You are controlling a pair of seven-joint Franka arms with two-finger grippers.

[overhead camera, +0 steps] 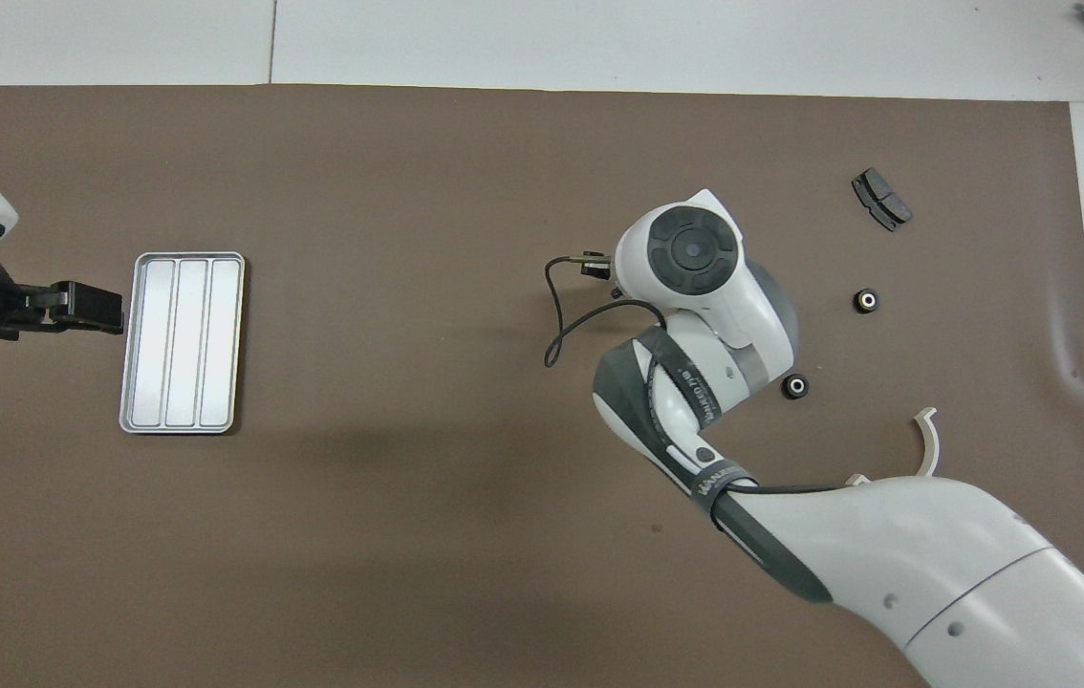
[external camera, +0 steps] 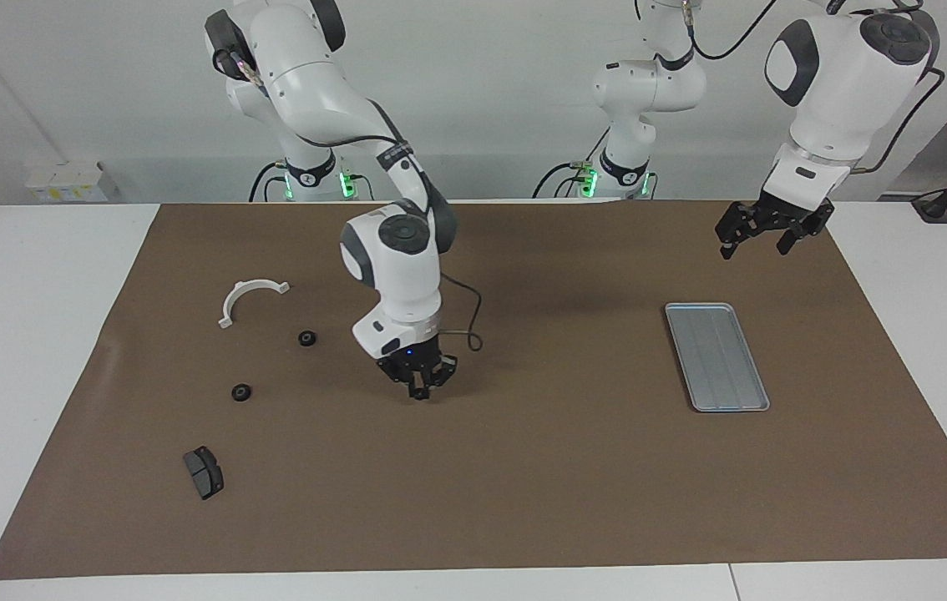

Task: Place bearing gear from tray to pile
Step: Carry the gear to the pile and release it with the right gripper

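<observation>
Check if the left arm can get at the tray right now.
Probably yes. The left gripper hangs open over the mat by the end of the tray nearer the robots, with nothing between them. The tray lies bare, and the right gripper is away at mid-table.

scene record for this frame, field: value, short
tray: no parts in it, toward the left arm's end
right claw: shut, raised over the mat near the pile; held part not visible
left claw: open, waiting above the mat beside the tray
bearing gears on mat: two
white half-ring bracket: nearer the robots than the gears
brake pad: farthest out
</observation>
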